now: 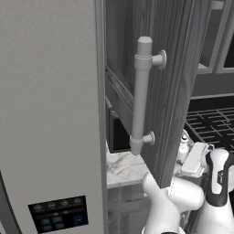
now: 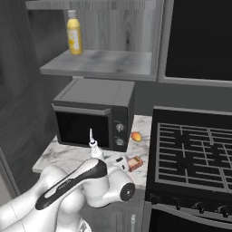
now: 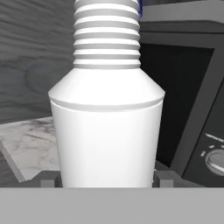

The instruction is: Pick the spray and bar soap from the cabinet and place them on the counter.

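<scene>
jaws around spray bottle (image 3: 107,127), close-up

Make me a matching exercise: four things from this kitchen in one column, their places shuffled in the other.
Things:
1. tall yellow plastic bottle
2. small orange-brown bar soap block
3. white ribbed-neck spray bottle
4. black boxy microwave

Places:
A. between the gripper's fingertips
B. at the back of the white marble counter, under the shelf
C. on the light grey cabinet shelf
D. near the counter's front edge, beside the black grated stovetop

Pairs: 1-C, 2-D, 3-A, 4-B
</scene>
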